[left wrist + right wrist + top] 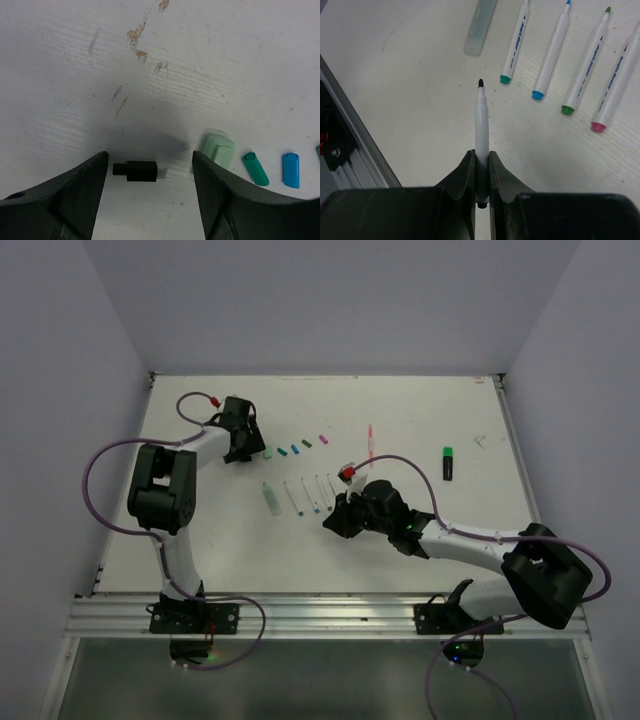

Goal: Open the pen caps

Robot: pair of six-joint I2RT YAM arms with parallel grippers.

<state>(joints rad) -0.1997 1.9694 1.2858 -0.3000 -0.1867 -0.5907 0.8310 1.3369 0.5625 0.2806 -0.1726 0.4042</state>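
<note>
1. Left wrist view: the left gripper [150, 159] is found with its fingers [75, 195] well apart and touching nothing. A black cap [136, 171] is seen lying on its side on the table [150, 60] between them, clear of both.
2. Just beside the finger at the right of that view, a pale green cap [219, 150], a teal cap [255, 169] and a blue cap [291, 170] are laid in a row, apart from one another.
3. The right gripper [480, 159] is clamped on the lower barrel of a black-tipped pen [481, 117]. Its tip is bared and points away from the wrist. A row of uncapped pens [552, 50] lies on the table beyond it.
4. From overhead, a highlighter [448, 462] is noted well apart at the right of the table. Its bright green cap [447, 450] is judged to be still fitted.
5. The caps are judged very light, rigid and smooth. They are likely to skid or roll if nudged, but are not fragile.
6. A hold across the middle of a cap's sides is advised. The barrel should be clamped by the other gripper and the cap pulled straight along the pen's axis.
</note>
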